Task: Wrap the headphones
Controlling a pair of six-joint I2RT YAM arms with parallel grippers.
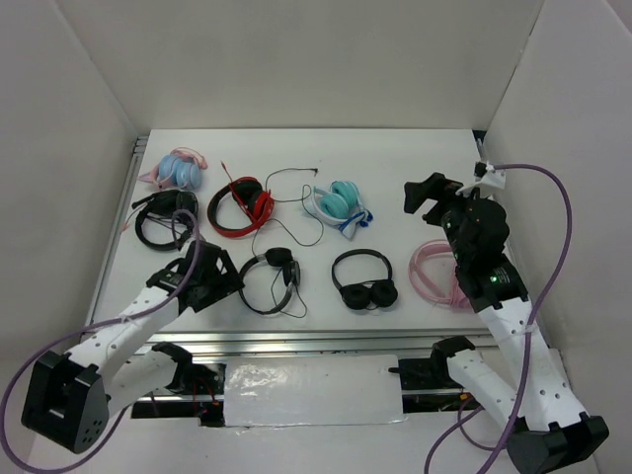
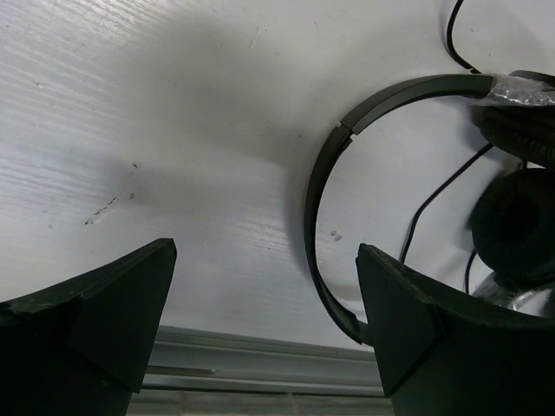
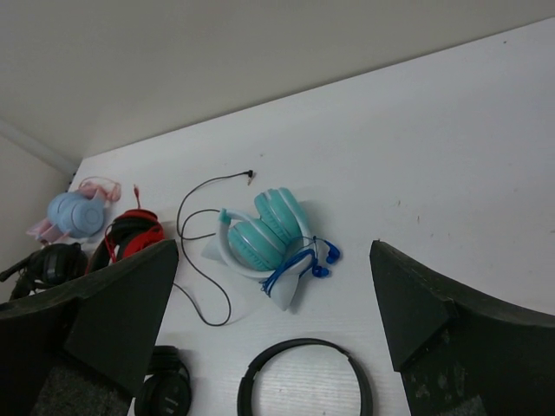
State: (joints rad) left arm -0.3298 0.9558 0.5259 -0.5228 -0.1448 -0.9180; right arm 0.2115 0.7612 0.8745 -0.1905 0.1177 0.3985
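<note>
Approach step; nothing gripped yet. My left gripper (image 1: 228,276) fingers spread wide, low over table. Headphones (image 1: 269,280) just ahead of it, slim headband (image 2: 314,204) curving in beside one finger. Right gripper (image 1: 427,197) also spread, empty, raised, well apart from them. Next, I judge: pinch headband, gather loose cable (image 2: 418,221).

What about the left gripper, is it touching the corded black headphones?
Cannot tell. In the left wrist view the headband of the headphones passes behind one finger of the open left gripper; touching or hovering above isn't clear.
</note>
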